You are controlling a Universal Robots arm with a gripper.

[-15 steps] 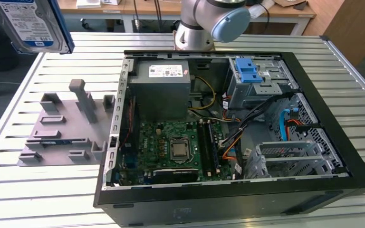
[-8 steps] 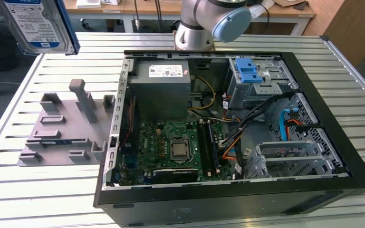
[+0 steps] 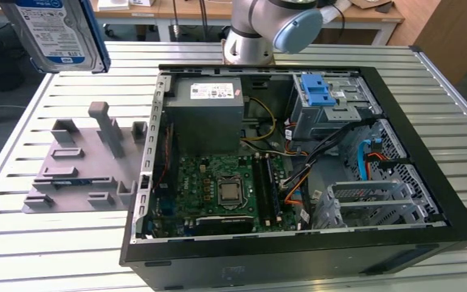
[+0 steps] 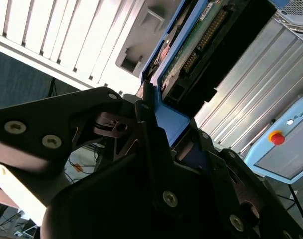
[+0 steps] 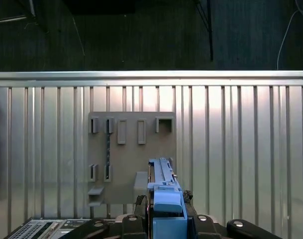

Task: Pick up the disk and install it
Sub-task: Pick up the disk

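Black claw [image 4: 168,127]: fingers closed tight on the blue plastic frame of the flat silver disk with a blue-and-white label [image 3: 55,33], which is carried on edge in the air. Directly below the claw is a grey slotted holder plate [image 5: 131,159] on the ribbed metal surface [image 5: 241,149]. In the exterior view the disk's upper part is cut off. In both wrist views the frame partly hides the fingertips.

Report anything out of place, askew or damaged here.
Nothing looks damaged or spilled. The disk is held aloft, clamped in the gripper, over the grey fixture; the computer case lies open beside it.
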